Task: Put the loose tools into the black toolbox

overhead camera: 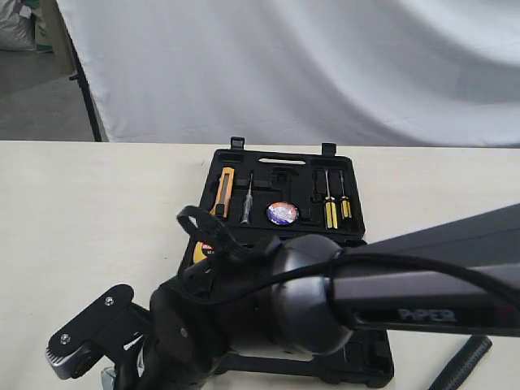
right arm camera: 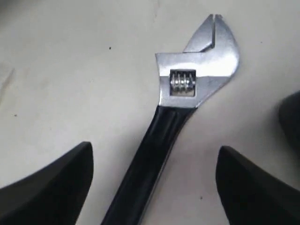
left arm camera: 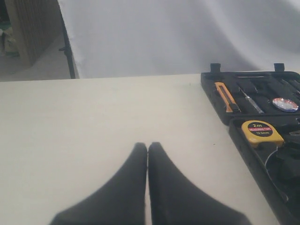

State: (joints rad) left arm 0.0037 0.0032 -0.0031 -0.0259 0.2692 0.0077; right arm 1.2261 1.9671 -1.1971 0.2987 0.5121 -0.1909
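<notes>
The silver adjustable wrench (right arm camera: 197, 70), with a black handle, lies flat on the pale table. My right gripper (right arm camera: 154, 147) is open right over that handle, one finger on each side and neither touching it. The black toolbox (overhead camera: 345, 175) lies open on the table. The small blue-purple tape roll (overhead camera: 282, 214) sits in a recess of its far half. My right arm (overhead camera: 406, 301) crosses in front of the toolbox and hides most of its near half. My left gripper (left arm camera: 147, 145) is shut and empty above bare table, to the left of the toolbox (left arm camera: 234, 123).
In the toolbox lie an orange utility knife (overhead camera: 225, 189), a grey screwdriver (overhead camera: 246, 207), two yellow-handled screwdrivers (overhead camera: 335, 210) and a yellow tape measure (left arm camera: 261, 132). A ribbed black thing (overhead camera: 465, 363) lies at the front right. A white backdrop (overhead camera: 309, 65) hangs behind the table.
</notes>
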